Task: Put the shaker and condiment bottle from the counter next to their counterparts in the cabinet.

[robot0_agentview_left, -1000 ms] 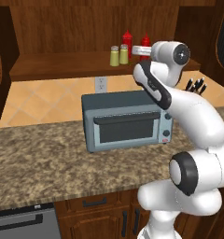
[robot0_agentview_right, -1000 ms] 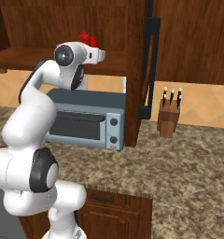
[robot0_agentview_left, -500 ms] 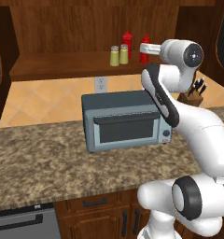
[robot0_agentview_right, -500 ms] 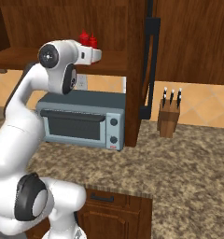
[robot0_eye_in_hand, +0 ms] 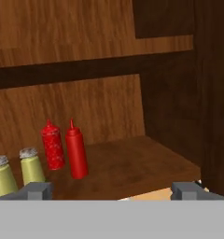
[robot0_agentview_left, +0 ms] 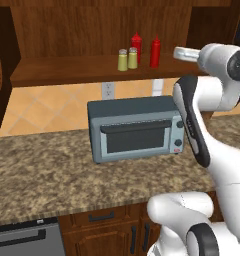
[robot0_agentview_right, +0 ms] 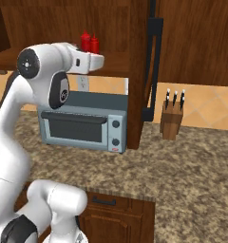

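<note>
On the plank shelf of the dark wood cabinet [robot0_agentview_left: 67,70] two yellow-green shakers [robot0_agentview_left: 122,60] [robot0_agentview_left: 133,57] with silver caps stand side by side. Just right of them are two red condiment bottles [robot0_agentview_left: 136,47] [robot0_agentview_left: 155,51]. The hand view shows the same row: shakers [robot0_eye_in_hand: 31,165] at lower left, a speckled bottle [robot0_eye_in_hand: 53,145] and a smooth bottle [robot0_eye_in_hand: 76,149] beside them on the shelf [robot0_eye_in_hand: 132,163]. My gripper [robot0_agentview_left: 178,52] [robot0_agentview_right: 100,60] hovers at shelf height, right of the bottles and apart from them. It [robot0_eye_in_hand: 113,190] is open, with nothing between its fingers.
A grey toaster oven [robot0_agentview_left: 136,128] [robot0_agentview_right: 82,123] sits on the granite counter [robot0_agentview_left: 52,170] below the shelf. A cabinet side panel with a long black handle [robot0_agentview_right: 151,61] stands right of my hand. A knife block [robot0_agentview_right: 171,121] stands further right. Drawers [robot0_agentview_left: 102,217] lie under the counter.
My hand has drawn back to the right, away from the right-hand red bottle, with the jaws open. The bottles and shakers stay in place on the shelf.
</note>
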### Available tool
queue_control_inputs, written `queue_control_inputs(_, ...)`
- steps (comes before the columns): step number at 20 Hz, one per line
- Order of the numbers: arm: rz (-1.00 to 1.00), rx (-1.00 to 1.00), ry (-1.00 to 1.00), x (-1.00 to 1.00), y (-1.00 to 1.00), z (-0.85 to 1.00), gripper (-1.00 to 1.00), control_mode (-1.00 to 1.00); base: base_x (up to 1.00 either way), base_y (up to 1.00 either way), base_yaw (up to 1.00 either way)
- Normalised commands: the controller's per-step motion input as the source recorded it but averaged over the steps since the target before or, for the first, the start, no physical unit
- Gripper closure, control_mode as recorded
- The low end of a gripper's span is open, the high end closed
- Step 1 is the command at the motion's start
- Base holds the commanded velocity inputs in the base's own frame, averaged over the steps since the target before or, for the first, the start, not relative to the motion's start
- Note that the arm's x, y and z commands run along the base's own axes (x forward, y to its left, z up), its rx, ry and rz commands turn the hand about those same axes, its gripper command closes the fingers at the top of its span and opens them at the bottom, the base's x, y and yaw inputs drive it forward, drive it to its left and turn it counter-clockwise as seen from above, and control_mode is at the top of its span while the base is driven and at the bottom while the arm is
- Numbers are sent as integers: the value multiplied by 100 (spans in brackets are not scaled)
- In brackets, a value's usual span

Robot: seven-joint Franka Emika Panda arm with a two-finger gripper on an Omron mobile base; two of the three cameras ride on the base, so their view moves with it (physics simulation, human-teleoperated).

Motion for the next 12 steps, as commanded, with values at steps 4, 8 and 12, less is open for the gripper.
queue_control_inputs(4,0,0,0,-100,-29,7,-100,-100,0,0,0)
queue_control_inputs(8,7,0,0,-100,-1,1,-100,-100,0,0,0)
queue_control_inputs(12,25,0,-1,-100,5,0,-100,-100,0,0,0)
